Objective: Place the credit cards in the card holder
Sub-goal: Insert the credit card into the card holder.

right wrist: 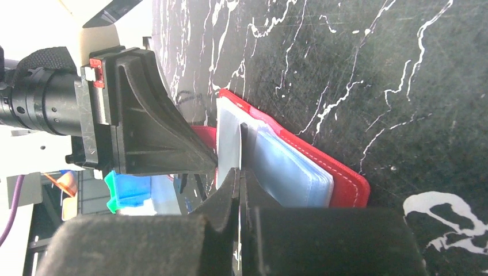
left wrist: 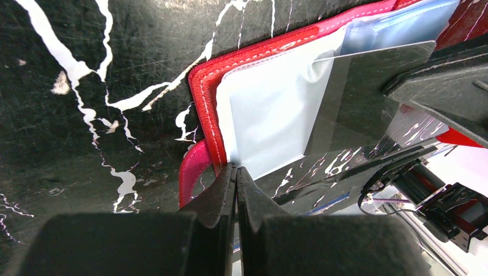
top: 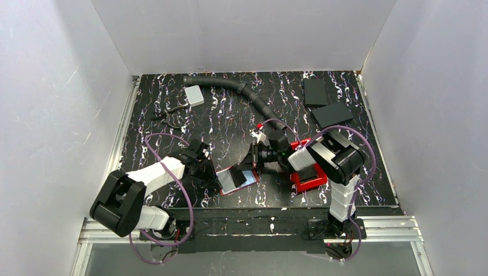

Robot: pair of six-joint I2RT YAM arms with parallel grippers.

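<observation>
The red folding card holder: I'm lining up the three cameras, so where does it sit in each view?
Top external: red folding card holder, lying open, lower centre.
Left wrist: the holder fills upper centre to right, just beyond the shut left claw.
Right wrist: the holder sits centre, just beyond the shut right claw.
Shared landmark: the black white-veined tabletop under it.

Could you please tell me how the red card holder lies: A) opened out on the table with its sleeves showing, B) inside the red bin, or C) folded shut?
A: the card holder lies spread open on the table, its pale sleeves facing up.
</observation>
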